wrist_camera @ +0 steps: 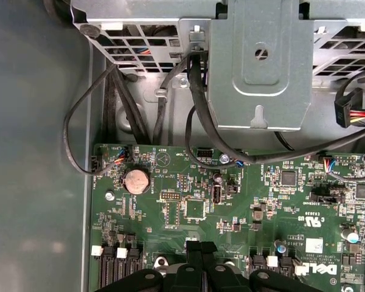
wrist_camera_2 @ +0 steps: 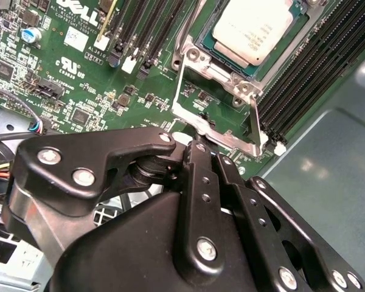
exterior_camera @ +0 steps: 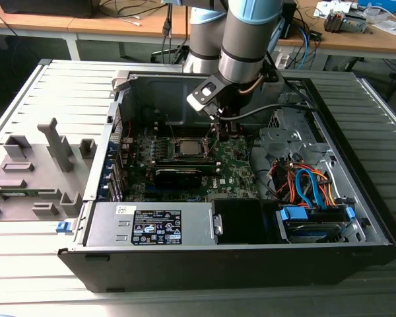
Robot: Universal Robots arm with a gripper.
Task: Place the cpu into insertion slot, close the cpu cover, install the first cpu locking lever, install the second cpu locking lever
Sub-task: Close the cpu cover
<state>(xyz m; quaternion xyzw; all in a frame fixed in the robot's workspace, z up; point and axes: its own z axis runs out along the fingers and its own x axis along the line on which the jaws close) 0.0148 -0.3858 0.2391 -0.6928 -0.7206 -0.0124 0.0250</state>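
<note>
The cpu [wrist_camera_2: 253, 29] lies seated in its socket on the green motherboard [wrist_camera_2: 79, 79], inside the open computer case [exterior_camera: 356, 218] on the slatted worktop [exterior_camera: 26, 92]. Just beside it, the cpu cover [wrist_camera_2: 256, 125] stands swung open. The pincer [wrist_camera_2: 198, 149], fingers drawn narrow together, hangs at the cover's outer rail; I cannot tell whether it touches.
</note>
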